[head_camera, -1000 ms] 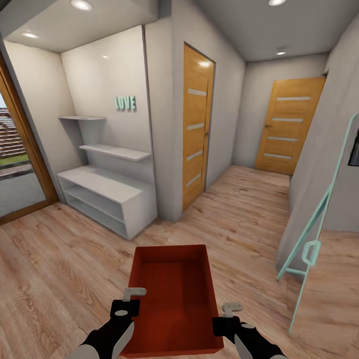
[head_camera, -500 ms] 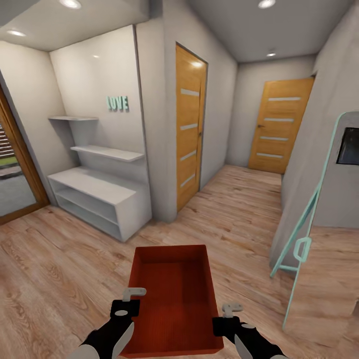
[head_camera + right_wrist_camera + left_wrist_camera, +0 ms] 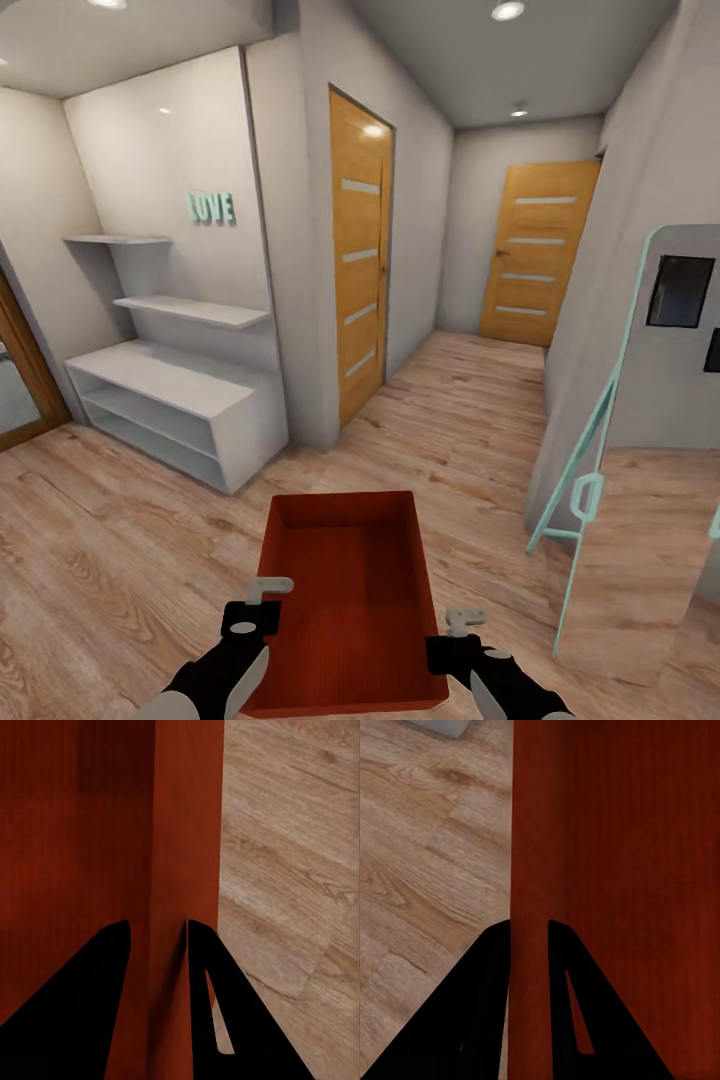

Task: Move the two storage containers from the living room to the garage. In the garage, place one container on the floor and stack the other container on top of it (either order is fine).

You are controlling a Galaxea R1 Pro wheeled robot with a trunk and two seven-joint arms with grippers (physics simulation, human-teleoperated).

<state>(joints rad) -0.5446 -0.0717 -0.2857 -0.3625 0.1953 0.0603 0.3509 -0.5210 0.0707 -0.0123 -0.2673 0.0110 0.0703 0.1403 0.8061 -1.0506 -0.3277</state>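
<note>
One orange-red storage container [image 3: 345, 590] hangs in front of me above the light wood-plank flooring, carried between both arms. My left gripper [image 3: 262, 610] is shut on its left wall [image 3: 529, 870], one finger on each side of the wall. On the opposite wall [image 3: 187, 832] my right gripper [image 3: 455, 635] is shut the same way. The bin is open-topped, empty, with a ribbed bottom.
A white low shelf unit [image 3: 160, 400] stands at the left under a "LOVE" sign. A wooden door with glass slats [image 3: 360, 260] is in the wall ahead; another [image 3: 535, 255] ends the corridor. A mint-framed mirror [image 3: 610, 420] leans at the right.
The whole view has shifted left as the camera turned right and moved on: shelf and glass door slid left, more of the mirror shows. The container stays held the same way.
</note>
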